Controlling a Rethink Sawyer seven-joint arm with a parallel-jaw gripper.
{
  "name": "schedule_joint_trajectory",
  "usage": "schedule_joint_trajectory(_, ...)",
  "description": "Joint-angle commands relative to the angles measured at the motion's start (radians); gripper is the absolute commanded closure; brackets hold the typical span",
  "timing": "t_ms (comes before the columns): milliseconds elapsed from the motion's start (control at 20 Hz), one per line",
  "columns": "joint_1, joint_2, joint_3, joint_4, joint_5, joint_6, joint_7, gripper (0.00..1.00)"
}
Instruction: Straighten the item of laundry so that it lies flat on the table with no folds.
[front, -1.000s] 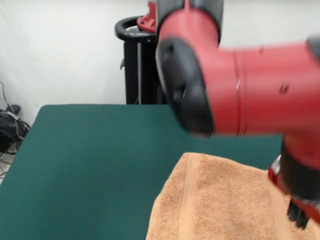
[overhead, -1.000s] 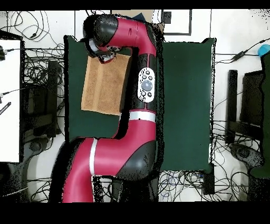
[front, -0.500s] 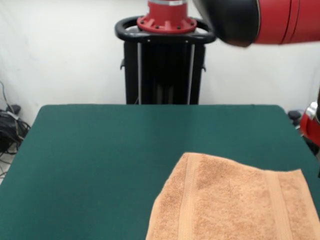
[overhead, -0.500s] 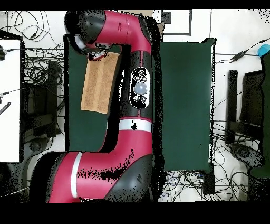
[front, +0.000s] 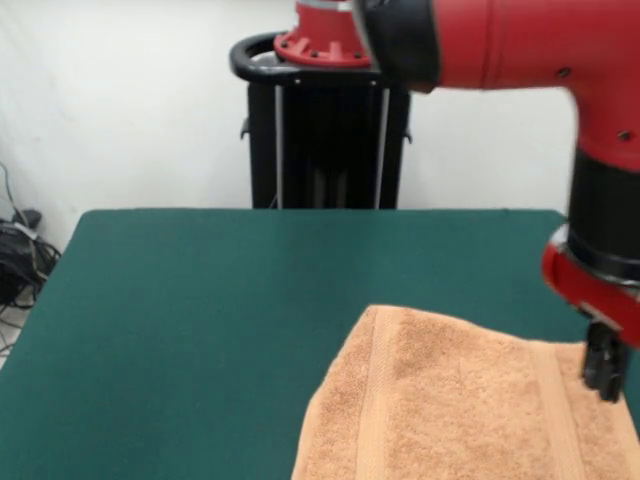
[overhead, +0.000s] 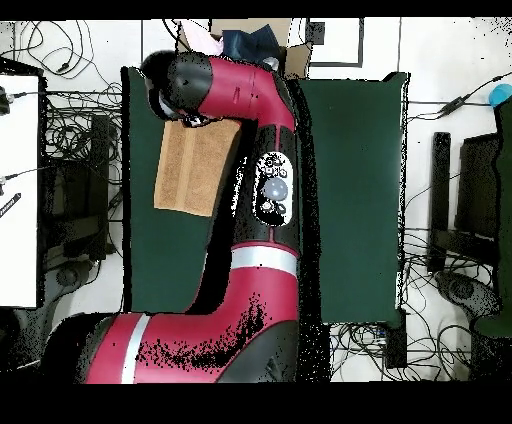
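Note:
The orange-tan towel (front: 460, 400) lies on the dark green table (front: 200, 300) at the near right of the front view, cut off by the bottom edge. It looks spread out, and two woven bands run across it. My gripper (front: 605, 372) hangs well above the towel's right part, just right of the right-hand band. It does not touch the cloth. In the overhead view the towel (overhead: 193, 170) lies at the table's left side (overhead: 350, 180), its top end hidden under my arm (overhead: 225, 90). The gripper is hidden there.
My black pedestal (front: 330, 120) stands behind the table's far edge. Cables (front: 20, 250) lie on the floor at the left. In the overhead view, something pink and dark blue (overhead: 245, 42) shows past the table's top edge, and cables and equipment surround the table.
The arm has swung round above the table. The gripper, out of the front view's right side half a second ago, now hangs over the towel's right part. The towel has not visibly moved.

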Motion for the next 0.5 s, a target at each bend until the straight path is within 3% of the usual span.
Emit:
schedule_joint_trajectory(50, -0.058, -0.039, 0.064, 0.374, -0.077, -0.103, -0.147, 1.0)
schedule_joint_trajectory(500, -0.12, -0.115, 0.1, 0.483, -0.149, -0.125, -0.226, 1.0)
